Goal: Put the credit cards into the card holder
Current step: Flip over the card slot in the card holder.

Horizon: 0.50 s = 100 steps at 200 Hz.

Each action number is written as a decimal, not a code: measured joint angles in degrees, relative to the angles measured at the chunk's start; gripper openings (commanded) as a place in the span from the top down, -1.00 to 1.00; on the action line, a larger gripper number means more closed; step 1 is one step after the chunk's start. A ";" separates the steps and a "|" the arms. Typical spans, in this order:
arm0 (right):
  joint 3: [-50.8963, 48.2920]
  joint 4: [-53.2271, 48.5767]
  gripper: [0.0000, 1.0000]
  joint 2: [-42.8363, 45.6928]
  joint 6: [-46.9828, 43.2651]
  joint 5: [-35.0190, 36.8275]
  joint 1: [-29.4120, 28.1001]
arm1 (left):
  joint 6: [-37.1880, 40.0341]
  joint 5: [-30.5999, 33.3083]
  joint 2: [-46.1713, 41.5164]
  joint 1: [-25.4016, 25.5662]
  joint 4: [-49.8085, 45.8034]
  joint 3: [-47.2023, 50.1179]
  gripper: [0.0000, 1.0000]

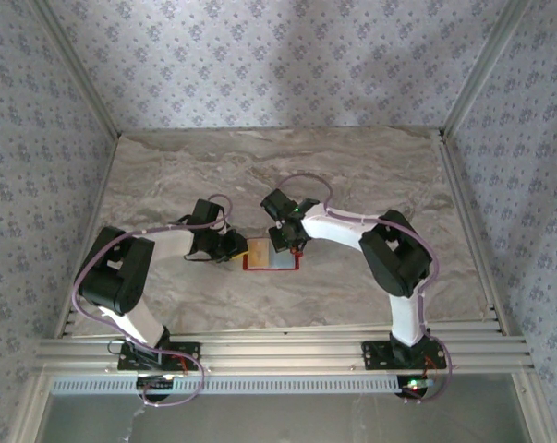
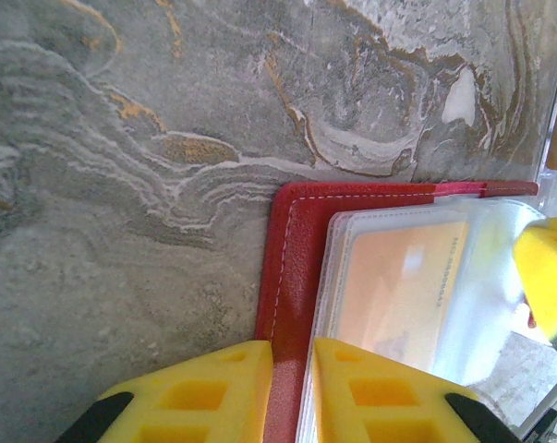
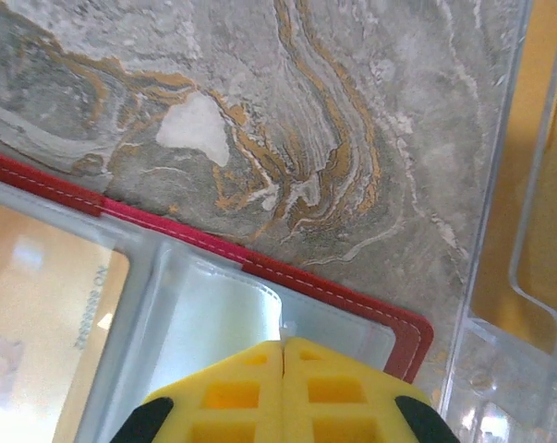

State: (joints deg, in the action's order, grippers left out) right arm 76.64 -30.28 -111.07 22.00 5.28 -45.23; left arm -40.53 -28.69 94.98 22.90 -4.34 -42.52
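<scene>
A red card holder (image 1: 271, 259) lies open on a table (image 1: 167, 185) patterned like grey marble with ochre veins, flanked by two robot arms. The holder's cover is grained like leather, with rounded corners and a line of pale stitching just inside its edge; glossy clear plastic pockets are layered over its inner face. One credit card (image 2: 398, 286), a thin tan-orange rectangle with a line of small print along one long edge, sits flat inside a clear pocket, within the holder's red border. At the holder's left edge, the left gripper (image 2: 292, 355) has its blocky yellow ribbed fingers (image 2: 195, 392) drawn in to a narrow gap, and the red cover edge runs between them. Over the holder's far half, the right gripper (image 3: 283, 355) has its yellow fingers (image 3: 232, 392) pressed fully together, leaving only a thin seam, with the tips just above an unfilled clear pocket beside the card. Whether they nip the plastic film cannot be told.
</scene>
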 measured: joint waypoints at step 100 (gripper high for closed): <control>2.49 0.22 1.00 2.32 1.07 -10.80 1.03 | -0.02 0.00 0.00 0.00 0.00 0.02 0.58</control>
State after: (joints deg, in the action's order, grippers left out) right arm 79.13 -30.06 -108.75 23.07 -5.52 -44.21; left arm -40.56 -28.69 94.98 22.90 -4.34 -42.50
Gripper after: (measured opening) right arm 0.067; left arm 0.208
